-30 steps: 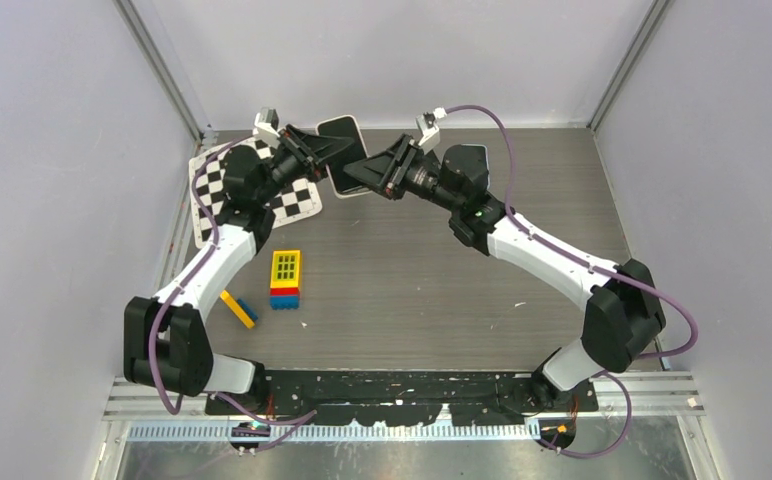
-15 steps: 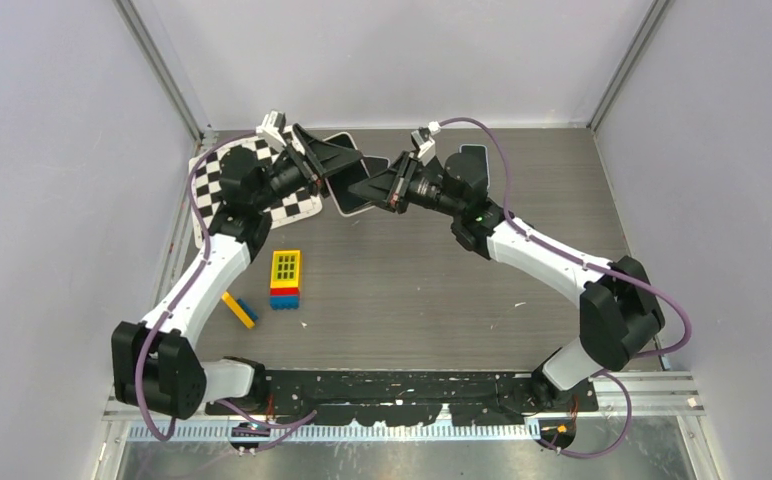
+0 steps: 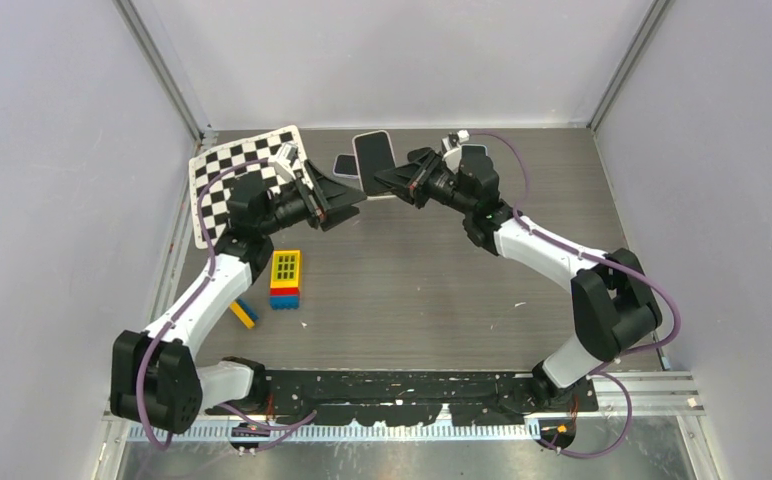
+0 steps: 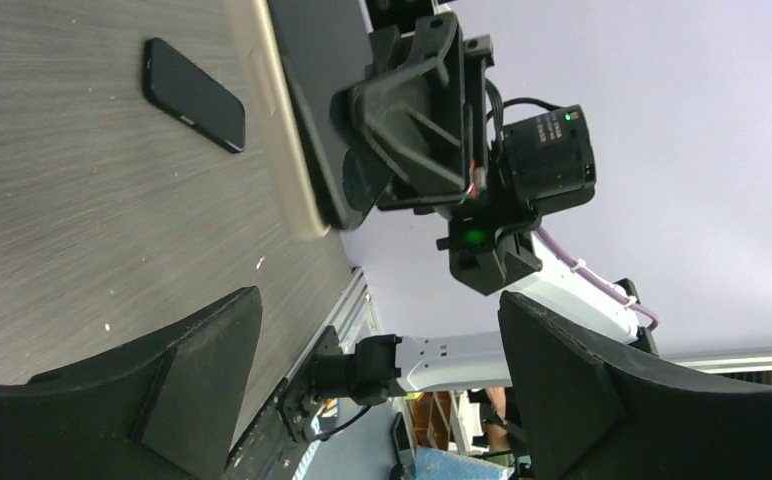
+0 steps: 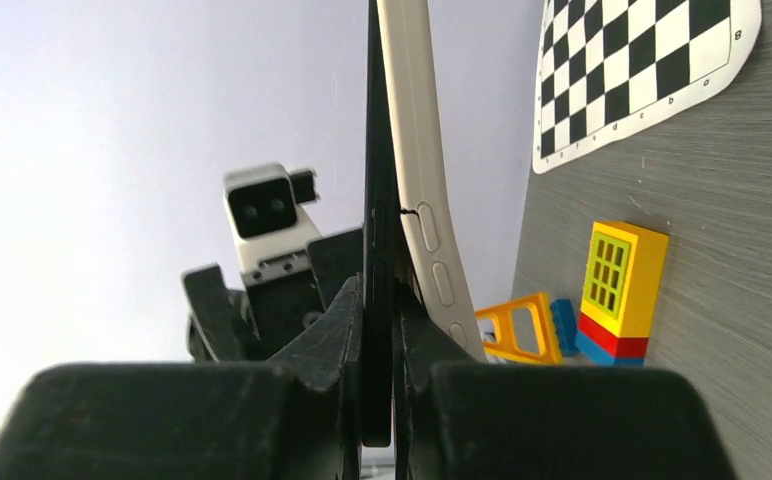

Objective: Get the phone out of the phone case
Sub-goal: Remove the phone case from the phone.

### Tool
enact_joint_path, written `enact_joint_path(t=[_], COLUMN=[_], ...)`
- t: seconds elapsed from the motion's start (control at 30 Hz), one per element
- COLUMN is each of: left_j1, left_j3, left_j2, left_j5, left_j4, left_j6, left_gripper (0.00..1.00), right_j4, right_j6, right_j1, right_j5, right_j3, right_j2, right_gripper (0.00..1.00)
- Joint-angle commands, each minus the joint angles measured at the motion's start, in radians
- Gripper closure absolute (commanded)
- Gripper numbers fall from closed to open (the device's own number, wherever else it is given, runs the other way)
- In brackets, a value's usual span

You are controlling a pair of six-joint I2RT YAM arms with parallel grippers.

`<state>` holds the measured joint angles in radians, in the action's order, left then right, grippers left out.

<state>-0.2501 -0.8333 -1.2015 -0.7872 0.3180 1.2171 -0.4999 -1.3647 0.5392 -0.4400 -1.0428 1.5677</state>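
Grey table (image 3: 412,280): right gripper (image 3: 384,182) pinches phone (image 3: 372,155); left gripper (image 3: 348,204) spread wide.

The desk (image 3: 412,290) was grey with a streaky wood-grain look, and the walls (image 3: 62,200) were a pale lilac-grey. The sheet (image 3: 217,165) had a black-and-white checkerboard print. The phone (image 3: 373,160) had a black face, and the phone case (image 5: 417,180) was cream along its edge. The little slab (image 3: 346,165) was plain black. The brick stack (image 3: 285,279) went yellow with a green grid, then red, then blue. The loose piece (image 3: 243,313) was yellow-orange with a blue bit. The left arm (image 3: 212,275) and right arm (image 3: 547,255) were white and black with purple cables (image 3: 677,320). The left tool (image 3: 350,207) and right tool (image 5: 380,300) were all black.
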Motion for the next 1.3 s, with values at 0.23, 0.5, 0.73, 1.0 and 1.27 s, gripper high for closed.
enact_joint_path(t=[0.23, 0.5, 0.73, 1.0, 1.27], left_j1=[0.005, 0.003, 0.005, 0.005, 0.006], left_j3=[0.056, 0.026, 0.012, 0.009, -0.044], left_j2=[-0.016, -0.05, -0.087, -0.104, -0.112], left_j5=[0.032, 0.055, 0.085, 0.083, 0.17], left_j4=[0.165, 0.236, 0.247, 0.212, 0.079], left_j6=[-0.022, -0.004, -0.002, -0.028, -0.012], left_gripper=[0.33, 0.2, 0.35, 0.55, 0.49], right_j4=[-0.191, -0.165, -0.197, -0.263, -0.195], right_j6=[-0.3, -0.331, -0.375, -0.437, -0.369], right_j1=[-0.002, 0.009, 0.011, 0.011, 0.014], right_j5=[0.025, 0.006, -0.021, -0.033, -0.068], right_j3=[-0.035, -0.052, -0.059, -0.057, -0.069], right_j2=[-0.005, -0.006, 0.005, 0.006, 0.008], right_gripper=[0.99, 0.99, 0.99, 0.99, 0.99])
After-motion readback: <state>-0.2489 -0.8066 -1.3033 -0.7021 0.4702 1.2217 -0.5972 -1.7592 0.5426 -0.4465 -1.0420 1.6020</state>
